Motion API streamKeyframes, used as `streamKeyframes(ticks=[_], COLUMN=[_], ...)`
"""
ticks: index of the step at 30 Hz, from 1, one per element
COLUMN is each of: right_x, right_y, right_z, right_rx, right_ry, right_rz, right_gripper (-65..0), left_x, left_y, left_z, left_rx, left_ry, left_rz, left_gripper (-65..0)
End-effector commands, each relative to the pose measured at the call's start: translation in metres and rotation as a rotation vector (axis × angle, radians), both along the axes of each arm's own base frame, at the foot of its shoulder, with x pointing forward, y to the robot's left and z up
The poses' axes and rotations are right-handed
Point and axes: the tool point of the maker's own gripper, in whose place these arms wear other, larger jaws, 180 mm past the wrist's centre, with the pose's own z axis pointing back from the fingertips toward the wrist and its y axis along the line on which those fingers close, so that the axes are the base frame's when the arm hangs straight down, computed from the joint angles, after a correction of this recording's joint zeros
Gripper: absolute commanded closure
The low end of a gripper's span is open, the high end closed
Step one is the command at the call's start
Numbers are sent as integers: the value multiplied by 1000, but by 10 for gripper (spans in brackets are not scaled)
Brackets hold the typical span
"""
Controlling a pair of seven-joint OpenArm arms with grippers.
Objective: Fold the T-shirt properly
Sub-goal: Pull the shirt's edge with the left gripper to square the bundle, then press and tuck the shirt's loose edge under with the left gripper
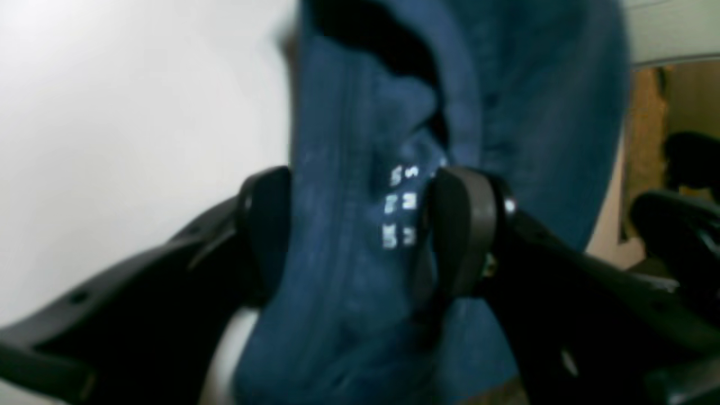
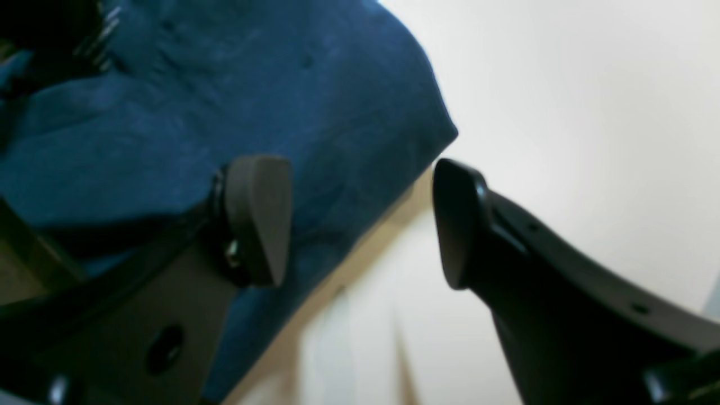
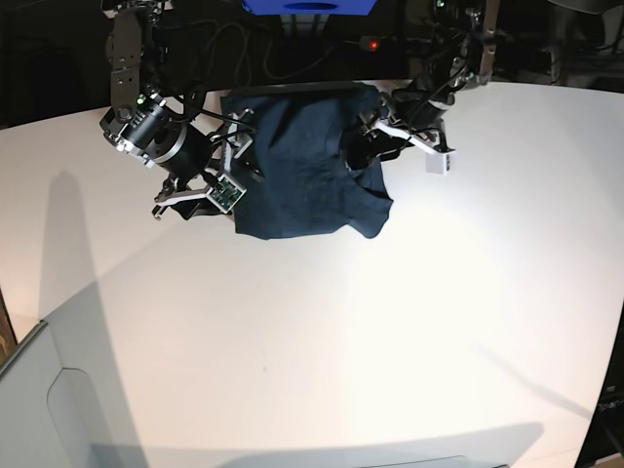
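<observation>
The dark navy T-shirt (image 3: 302,166) lies bunched at the far middle of the white table (image 3: 390,341). My left gripper (image 3: 363,146) is at its right edge near the neck. In the left wrist view, the left gripper (image 1: 360,225) stands wide, with a fold of the T-shirt (image 1: 337,292) and its white label text (image 1: 400,208) between the fingers. My right gripper (image 3: 239,166) is at the shirt's left edge. Seen from its wrist, the right gripper (image 2: 360,219) is open. One finger (image 2: 259,219) is over the T-shirt (image 2: 253,84), the other over bare table, nothing clasped.
Both arms reach in from the table's far edge, where dark cables and a blue object (image 3: 307,6) sit. A small white block (image 3: 439,163) hangs at the left arm's wrist. The table's near left edge (image 3: 29,341) shows in the base view.
</observation>
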Motion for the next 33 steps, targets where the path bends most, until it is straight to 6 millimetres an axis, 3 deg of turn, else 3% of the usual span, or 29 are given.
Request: streamKeyframes(ticks=[1,9,16,21,25,33], right_x=[5,5,6,12,13,16], right_y=[3,3,-2,-23,-39,-79], right_z=[10,10,11,13,12,13], right_rx=[22,23,15,0,-15,-49], right_ry=[-37,-37,-41,-51,-49,-55], right_rz=[12,11,1,-66,-108,-227], right_gripper=[-379,-379,-379,-379,-377,-375], left_x=[1,-1,9,26,53,95], left_y=[-6,-47,-53,-59,-57,-67], left_z=[1,-7,-23,-30,-23,-16], left_rx=[-11,-47,-31,-13,51,350], left_ry=[-3,16,38,34,-23,-82], left_rz=[-18,-133,-165,-200,-281,-716], left_gripper=[-383,-357,0,0,0,0])
